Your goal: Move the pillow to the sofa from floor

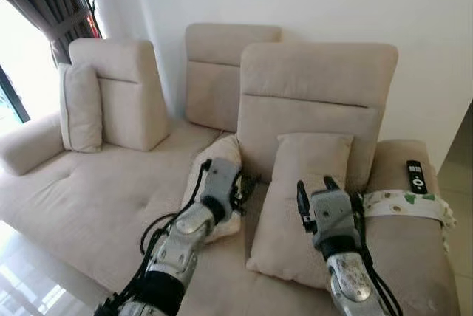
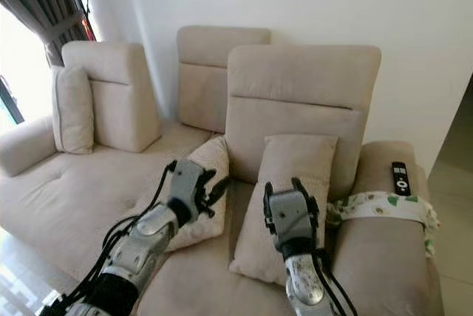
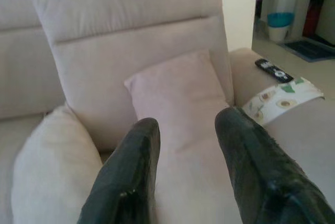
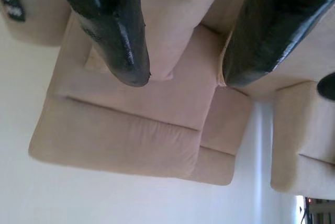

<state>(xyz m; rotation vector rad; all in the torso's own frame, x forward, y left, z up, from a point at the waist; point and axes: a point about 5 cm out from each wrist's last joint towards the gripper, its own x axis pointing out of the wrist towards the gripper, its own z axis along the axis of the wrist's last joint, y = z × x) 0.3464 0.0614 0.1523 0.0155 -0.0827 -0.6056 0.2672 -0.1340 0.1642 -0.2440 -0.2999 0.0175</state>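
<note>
1. Beige fabric covers the sofa [image 1: 96,198], the biggest thing here; its long seat toward the window lies bare and offers the widest room, while the seat straight ahead is crowded.
2. Tall backrest [image 1: 314,102]: it serves as the prop for what leans on it, and it closes off any further reach forward.
3. Pillow [image 1: 295,205] lies on the seat, no longer on the floor, its top edge leaning against that backrest; I judge the move as good as done. It stands because the backrest carries it, so a knock from an arm could tip it forward toward the seat's front edge.
4. Second pillow [image 1: 214,183] sits just beside it, at the gap between the two backrests, with the left arm across it.
5. Third pillow [image 1: 80,106] leans on the far backrest, well apart.
6. Armrest [image 1: 414,242] bounds the right side; a patterned cloth [image 1: 405,204] is draped over it.
7. Left gripper [image 3: 184,143] hovers before the pillow, jaws apart and holding nothing.
8. Right gripper [image 4: 186,77] hangs over the pillow's lower half, jaws likewise apart and empty. Straight back is probably the clearest way out.
9. Remote [image 1: 416,176] rests on the armrest near its back, clear of both arms.
</note>
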